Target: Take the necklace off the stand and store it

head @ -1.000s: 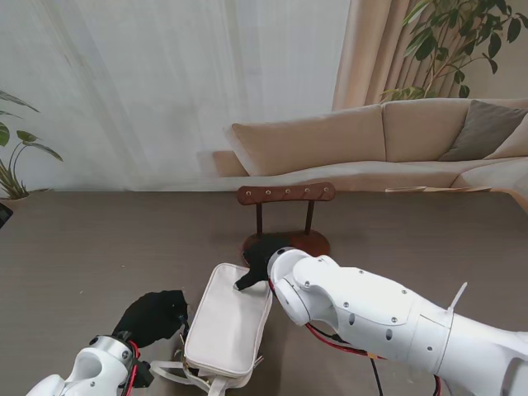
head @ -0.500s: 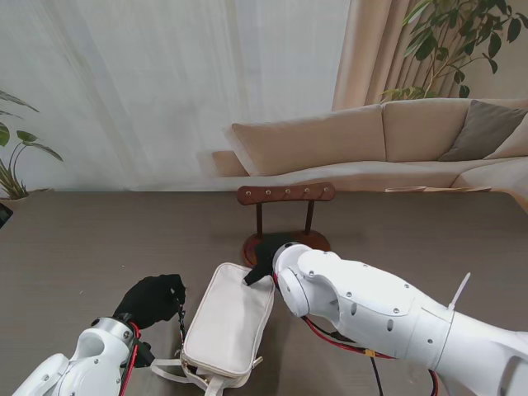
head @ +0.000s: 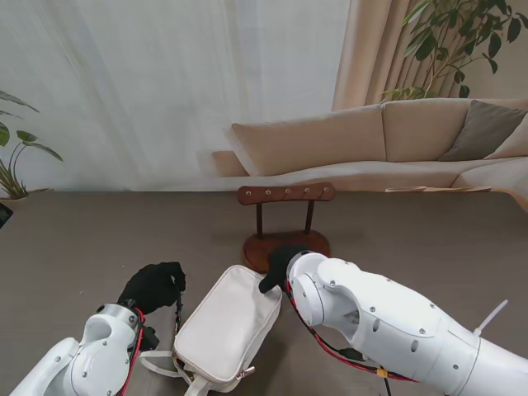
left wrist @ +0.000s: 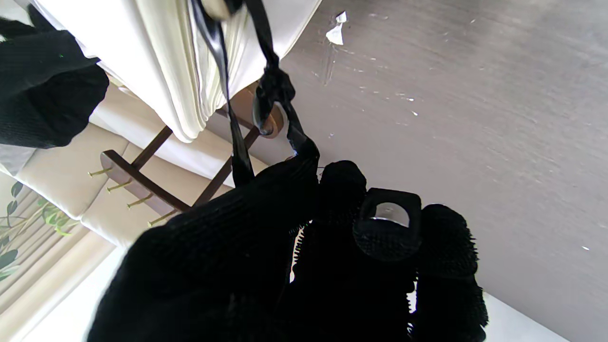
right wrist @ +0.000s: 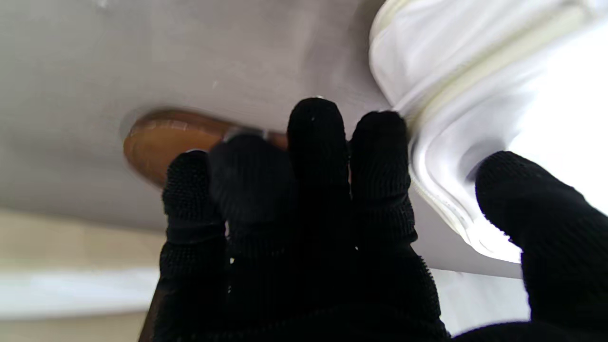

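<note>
The wooden peg stand (head: pixel 285 195) stands mid-table; I see no necklace on its pegs. A white zip pouch (head: pixel 227 326) lies nearer to me, slanted. My left hand (head: pixel 153 286) is at the pouch's left side, shut on a thin black cord (head: pixel 176 313) that runs to the pouch. In the left wrist view the knotted cord (left wrist: pixel 275 90) stretches from my left hand (left wrist: pixel 304 256) to the pouch (left wrist: pixel 166 57). My right hand (head: pixel 277 266) touches the pouch's far corner. In the right wrist view the thumb presses the pouch (right wrist: pixel 456 95) and the fingers (right wrist: pixel 313 156) sit beside its rim.
The stand's oval base (right wrist: pixel 161 140) lies just beyond my right fingertips. The pouch's white strap (head: pixel 161 363) trails toward the table's near edge. A beige sofa (head: pixel 371 140) and plants are behind the table. A small white scrap (left wrist: pixel 335 33) lies on the tabletop.
The pouch has swung round: its far corner moved right with my right hand, its near end moved left. My left hand rose slightly farther from me, keeping the black cord.
</note>
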Motion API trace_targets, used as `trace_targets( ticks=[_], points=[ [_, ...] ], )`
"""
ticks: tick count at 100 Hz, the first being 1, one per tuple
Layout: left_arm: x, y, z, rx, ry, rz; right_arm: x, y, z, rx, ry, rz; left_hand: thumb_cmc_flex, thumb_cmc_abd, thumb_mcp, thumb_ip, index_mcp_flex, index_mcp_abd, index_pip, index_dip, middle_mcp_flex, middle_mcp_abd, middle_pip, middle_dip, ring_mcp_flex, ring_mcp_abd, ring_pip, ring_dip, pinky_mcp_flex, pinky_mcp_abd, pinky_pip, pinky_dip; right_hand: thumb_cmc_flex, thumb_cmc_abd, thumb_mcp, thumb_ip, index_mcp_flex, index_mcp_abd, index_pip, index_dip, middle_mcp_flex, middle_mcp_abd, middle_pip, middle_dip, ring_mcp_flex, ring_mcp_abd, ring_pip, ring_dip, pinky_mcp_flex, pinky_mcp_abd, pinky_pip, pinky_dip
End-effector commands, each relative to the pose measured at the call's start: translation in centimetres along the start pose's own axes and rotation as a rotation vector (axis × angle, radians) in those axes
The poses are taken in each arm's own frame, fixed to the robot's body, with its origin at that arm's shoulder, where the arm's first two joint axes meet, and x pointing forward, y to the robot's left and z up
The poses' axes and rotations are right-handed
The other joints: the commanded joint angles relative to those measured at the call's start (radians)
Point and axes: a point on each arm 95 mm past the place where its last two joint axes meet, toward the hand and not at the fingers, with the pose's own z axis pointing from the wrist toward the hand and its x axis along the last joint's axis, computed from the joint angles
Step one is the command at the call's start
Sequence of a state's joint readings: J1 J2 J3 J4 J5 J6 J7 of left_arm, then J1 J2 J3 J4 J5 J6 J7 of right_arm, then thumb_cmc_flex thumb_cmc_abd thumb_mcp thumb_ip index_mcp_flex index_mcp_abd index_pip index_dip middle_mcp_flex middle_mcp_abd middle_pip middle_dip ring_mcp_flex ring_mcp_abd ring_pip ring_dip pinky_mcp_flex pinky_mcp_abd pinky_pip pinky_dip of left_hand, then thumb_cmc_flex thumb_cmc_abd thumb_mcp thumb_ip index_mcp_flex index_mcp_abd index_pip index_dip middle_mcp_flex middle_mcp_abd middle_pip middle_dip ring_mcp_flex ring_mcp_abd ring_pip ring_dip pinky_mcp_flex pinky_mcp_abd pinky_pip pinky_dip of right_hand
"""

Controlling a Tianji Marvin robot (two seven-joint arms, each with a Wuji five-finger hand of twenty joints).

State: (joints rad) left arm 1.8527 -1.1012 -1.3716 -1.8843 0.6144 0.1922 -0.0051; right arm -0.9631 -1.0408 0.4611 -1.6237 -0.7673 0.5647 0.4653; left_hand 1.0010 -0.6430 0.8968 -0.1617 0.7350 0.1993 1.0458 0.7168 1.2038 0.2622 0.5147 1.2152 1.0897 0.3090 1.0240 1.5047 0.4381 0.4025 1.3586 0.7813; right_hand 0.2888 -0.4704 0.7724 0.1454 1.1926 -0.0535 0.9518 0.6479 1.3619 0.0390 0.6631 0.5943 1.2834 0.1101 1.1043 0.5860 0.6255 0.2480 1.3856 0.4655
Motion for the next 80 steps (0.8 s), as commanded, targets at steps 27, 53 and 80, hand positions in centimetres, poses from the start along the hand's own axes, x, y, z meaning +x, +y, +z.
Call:
trace_targets(
  ticks=[27, 53, 80],
  points=[
    [0.0, 0.4, 0.3, -0.056, 0.016, -0.01, 0.0, -0.1, -2.3, -0.225, 0.073, -0.323, 0.021, 0.014, 0.057, -0.012, 0.055, -0.014, 0.056, 0.027, 0.025, 0.032, 0.007, -0.008, 0.034, 0.027, -0.019, -0.004, 0.006, 0.003, 0.056, -0.012, -0.275, 0.03, 0.005, -0.187, -0.733, -0.014, -0.308, -0.217, -0.691, 0.023, -0.123, -0.144, -0.37, 0.067, -0.594, -0.13, -0.198, 0.014, -0.251, 0.065],
    [0.0, 0.5, -0.4, -0.089, 0.03, 0.019, 1.2, 1.4, -2.0, -0.358, 0.253, -0.372, 0.023, 0.02, 0.048, -0.01, 0.052, -0.02, 0.056, 0.029, 0.02, 0.028, 0.005, -0.004, 0.027, 0.025, -0.02, -0.002, -0.001, -0.002, 0.054, -0.012, -0.297, 0.014, -0.002, -0.202, -0.919, -0.051, -0.304, -0.309, -0.895, 0.003, -0.143, -0.248, -0.606, 0.075, -0.771, -0.262, -0.333, 0.002, -0.425, 0.03],
    [-0.2, 0.5, -0.7, -0.098, 0.032, 0.028, 4.1, 3.0, 0.0, -0.299, 0.368, -0.411, 0.024, 0.021, 0.043, -0.009, 0.051, -0.019, 0.055, 0.029, 0.019, 0.027, 0.004, -0.002, 0.025, 0.024, -0.02, 0.0, -0.002, -0.003, 0.054, -0.011, -0.29, -0.006, -0.013, -0.216, -1.031, -0.05, -0.296, -0.35, -1.036, 0.004, -0.155, -0.3, -0.732, 0.085, -0.883, -0.357, -0.401, -0.005, -0.531, -0.021]
  ],
)
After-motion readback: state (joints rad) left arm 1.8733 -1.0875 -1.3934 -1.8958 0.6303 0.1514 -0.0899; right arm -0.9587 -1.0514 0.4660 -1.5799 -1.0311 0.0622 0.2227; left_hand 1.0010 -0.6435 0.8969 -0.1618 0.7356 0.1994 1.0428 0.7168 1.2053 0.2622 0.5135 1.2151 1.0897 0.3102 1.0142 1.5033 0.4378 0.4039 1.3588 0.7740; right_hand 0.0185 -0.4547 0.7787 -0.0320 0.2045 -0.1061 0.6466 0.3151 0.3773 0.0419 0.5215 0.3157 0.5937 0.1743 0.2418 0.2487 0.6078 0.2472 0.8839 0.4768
